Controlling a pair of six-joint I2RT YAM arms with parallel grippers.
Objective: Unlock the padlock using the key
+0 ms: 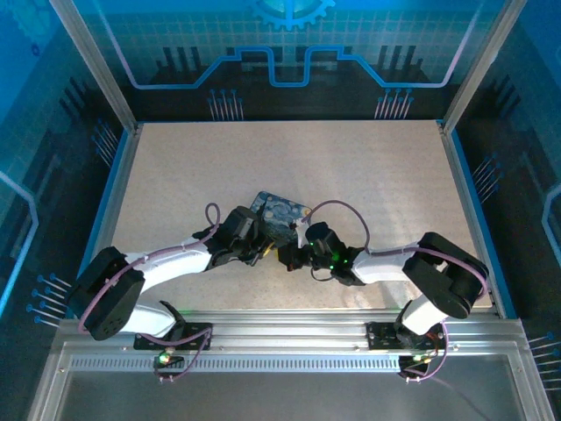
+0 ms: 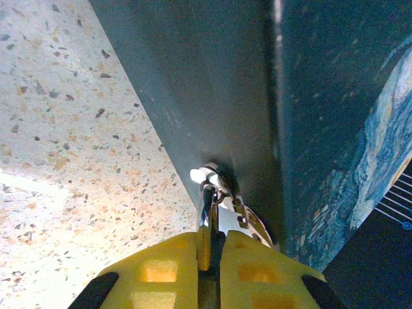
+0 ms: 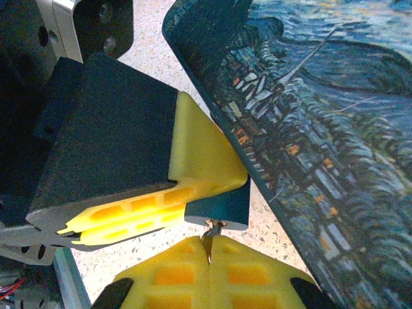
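The padlock [image 3: 219, 206], a small dark bluish block, is pinched from the left by my left gripper, whose yellow fingers [image 3: 199, 167] are shut on it. In the left wrist view, the padlock's silvery metal [image 2: 207, 215] stands edge-on in that gripper [image 2: 211, 239], with a small ring and chain [image 2: 248, 219] hanging beside it. My right gripper [image 3: 210, 248] is shut on the key [image 3: 211, 233], whose thin tip reaches into the padlock's underside. Seen from above, the left gripper [image 1: 261, 246] and right gripper [image 1: 289, 256] meet tip to tip just in front of the tin.
The blue starry-night tin [image 1: 280, 210] lies right behind both grippers, and its side wall [image 2: 212, 84] is very close to the left fingers. Speckled table [image 1: 263, 167] stretches open behind it. Aluminium posts and blue panels [image 1: 96, 70] fence the table.
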